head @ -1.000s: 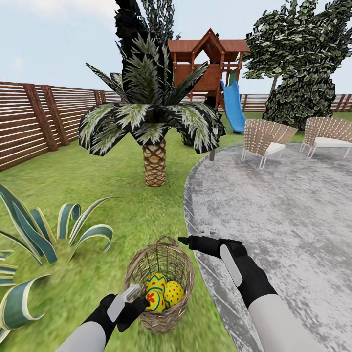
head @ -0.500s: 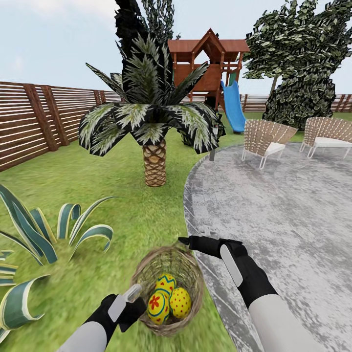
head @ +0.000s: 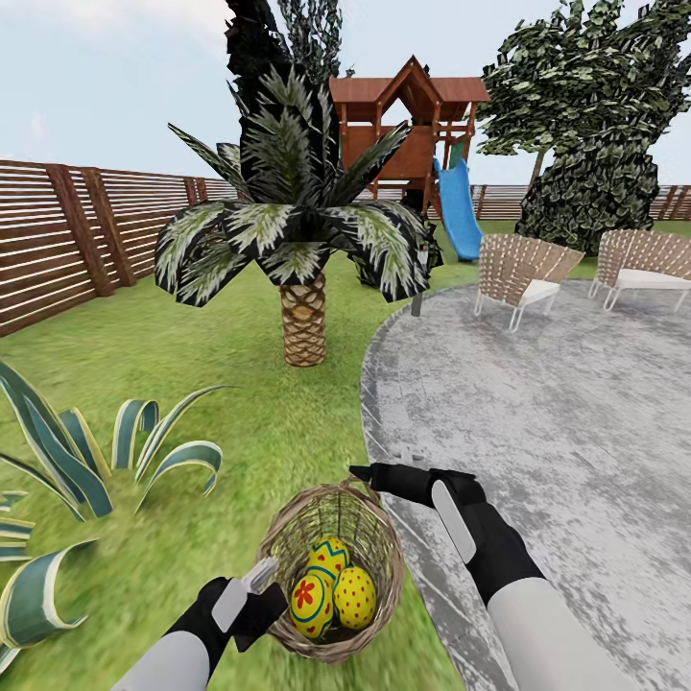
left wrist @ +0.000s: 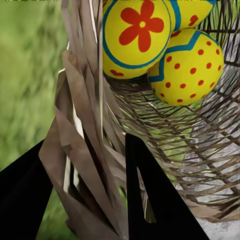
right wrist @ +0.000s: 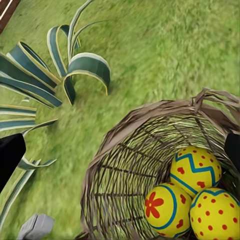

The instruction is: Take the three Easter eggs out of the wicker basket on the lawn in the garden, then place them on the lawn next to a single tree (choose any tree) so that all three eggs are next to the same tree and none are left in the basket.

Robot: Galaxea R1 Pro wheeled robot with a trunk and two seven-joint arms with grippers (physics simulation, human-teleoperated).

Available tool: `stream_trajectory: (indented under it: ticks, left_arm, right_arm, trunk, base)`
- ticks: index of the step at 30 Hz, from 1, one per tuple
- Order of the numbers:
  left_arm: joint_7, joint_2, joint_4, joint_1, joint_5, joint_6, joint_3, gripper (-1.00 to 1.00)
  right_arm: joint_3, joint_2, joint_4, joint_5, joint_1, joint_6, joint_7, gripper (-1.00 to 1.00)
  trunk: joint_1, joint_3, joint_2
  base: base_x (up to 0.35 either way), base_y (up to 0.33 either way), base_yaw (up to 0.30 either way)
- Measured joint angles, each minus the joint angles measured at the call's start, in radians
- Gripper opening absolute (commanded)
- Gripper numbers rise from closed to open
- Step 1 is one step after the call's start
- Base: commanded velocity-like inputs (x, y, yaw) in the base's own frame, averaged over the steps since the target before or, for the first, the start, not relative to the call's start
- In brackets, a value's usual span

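**Left claw on the basket rim, three eggs inside**

The lawn (head: pixel 192 374) takes up the left and middle of the head view, w/ a grey paved patio (head: pixel 537 403) curving in from the right and a slatted wooden fence (head: pixel 86 230) along the far left. Beyond stand a wooden play tower w/ a blue slide (head: pixel 459 206), a grey-green leafy tree (head: pixel 585 115) at far right, and two woven chairs (head: pixel 523 274) on the patio edge. A small palm (head: pixel 302 240) w/ a scaly trunk grows mid-lawn; a striped blade-leaf plant (head: pixel 67 461) sits near left.

The wicker basket (head: pixel 331 566) is on the grass right by the patio edge, close in front of the robot, tilted so its mouth faces the camera. All three Easter eggs (head: pixel 331 590) lie bunched together in it, touching (one shows a red flower, one red dots, one blue zigzags). No writing or labels readable anywhere.

The left gripper (head: pixel 257 600) is at the basket's near-left rim; in the left wrist view its two dark fingers (left wrist: pixel 150 200) straddle the woven wall, one inside, one outside, clamped on it. The right gripper (head: pixel 369 473) hovers just above the basket's far rim, holding nothing; fingertips (right wrist: pixel 10 155) at opposite edges of its wrist view, so spread wide.
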Motion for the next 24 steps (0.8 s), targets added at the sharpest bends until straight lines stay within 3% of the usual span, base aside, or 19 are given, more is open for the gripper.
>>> stream_trajectory:
  ticks: [7,12,24]
  left_arm:
    - [-0.001,0.004,0.0,0.0,-0.011,0.0,0.004,-1.0]
    - [-0.002,0.006,0.0,0.0,-0.012,0.0,0.038,-1.0]
    - [0.0,0.012,-0.001,0.0,-0.015,0.003,0.04,-1.0]
  right_arm:
    - [0.0,-0.001,-0.001,0.0,0.0,0.001,0.0,1.0]
    - [0.0,0.0,0.0,0.0,0.0,0.001,0.0,1.0]
    - [-0.005,-0.007,0.001,-0.001,0.0,0.002,0.0,1.0]
  trunk:
    - [-0.023,0.019,0.042]
    - [-0.042,0.034,0.077]
    - [-0.088,0.072,0.161]
  base:
    - [0.0,0.0,0.0]
    - [0.0,0.0,0.0]
    - [0.0,0.0,0.0]
